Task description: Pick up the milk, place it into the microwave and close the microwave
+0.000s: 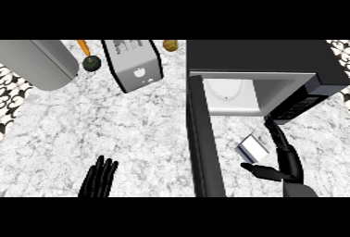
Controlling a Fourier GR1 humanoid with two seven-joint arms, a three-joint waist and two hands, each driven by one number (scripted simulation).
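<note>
The milk (252,148) is a small white and blue carton, tilted, in front of the open microwave (259,60). My right hand (284,159) is open beside it, fingers along its right side and thumb below it. The microwave's cavity shows a white turntable plate (226,90) inside. Its dark door (203,143) swings out toward me, edge-on, left of the carton. At the lower left my left hand (99,178) rests open, fingers up.
A grey toaster-like box (133,65) with an apple mark stands at the back. A grey rounded appliance (41,62) sits at the back left. A dark green fruit (92,63), an orange stick (83,46) and a brown item (170,45) lie near the back edge.
</note>
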